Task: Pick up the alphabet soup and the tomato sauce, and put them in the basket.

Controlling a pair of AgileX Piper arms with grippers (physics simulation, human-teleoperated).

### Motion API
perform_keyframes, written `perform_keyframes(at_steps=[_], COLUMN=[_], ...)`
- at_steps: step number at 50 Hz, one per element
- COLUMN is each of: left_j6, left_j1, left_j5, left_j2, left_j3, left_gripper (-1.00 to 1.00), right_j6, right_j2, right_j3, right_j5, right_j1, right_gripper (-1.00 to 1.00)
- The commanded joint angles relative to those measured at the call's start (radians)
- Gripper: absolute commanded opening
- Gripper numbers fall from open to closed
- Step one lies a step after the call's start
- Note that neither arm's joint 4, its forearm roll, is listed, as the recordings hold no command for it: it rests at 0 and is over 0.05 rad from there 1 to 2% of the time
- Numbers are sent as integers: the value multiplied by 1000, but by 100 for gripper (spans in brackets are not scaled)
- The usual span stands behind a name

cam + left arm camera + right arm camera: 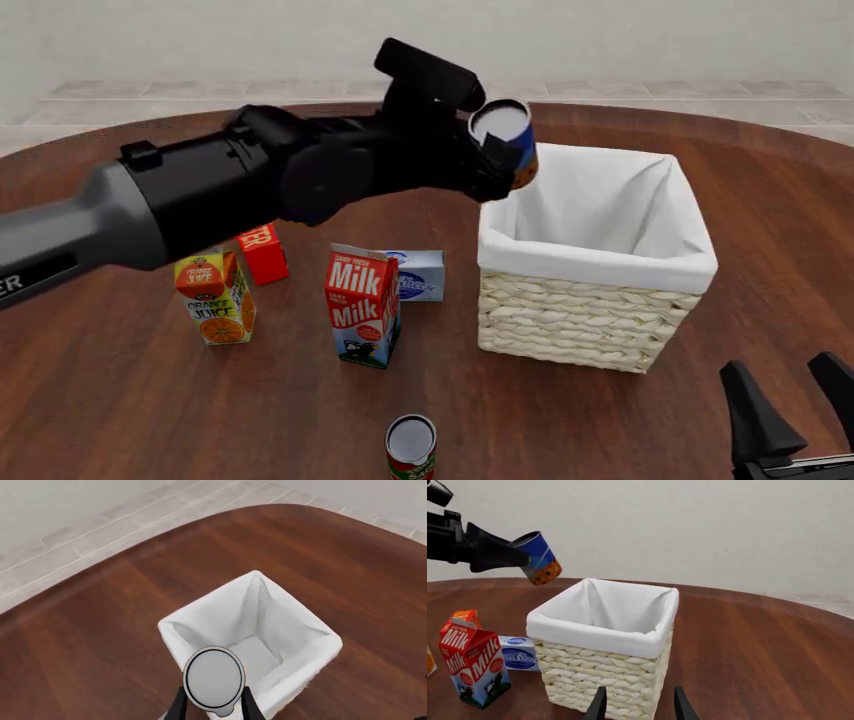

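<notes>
Right gripper [798,410] low, agape — left gripper [497,150] raised.

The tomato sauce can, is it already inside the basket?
No, the tomato sauce stands on the table in front of the milk carton, outside the basket.

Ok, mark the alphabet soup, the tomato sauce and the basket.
alphabet soup [539,559], right wrist view, on its blue and orange label.
tomato sauce [411,438], front view, on its silvery top.
basket [574,320], front view, on its woven front wall.

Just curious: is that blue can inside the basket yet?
Not yet. The left gripper holds the alphabet soup tilted above the basket rim.
</notes>
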Motion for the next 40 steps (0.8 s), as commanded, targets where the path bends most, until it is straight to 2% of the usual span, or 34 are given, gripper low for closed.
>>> perform_keyframes(at_steps=[1,22,40], left_j6=[25,41,58], left_j1=[-36,-76,-71], left_j5=[4,29,41], left_j2=[32,120,209], left_j3=[-45,-133,-203], left_gripper=[-100,-100,-100], right_j6=[2,8,14], right_j2=[0,0,0], right_j3=[0,0,-1], right_j5=[-1,-3,-4], right_j1=[1,7,5], right_gripper=[100,100,100])
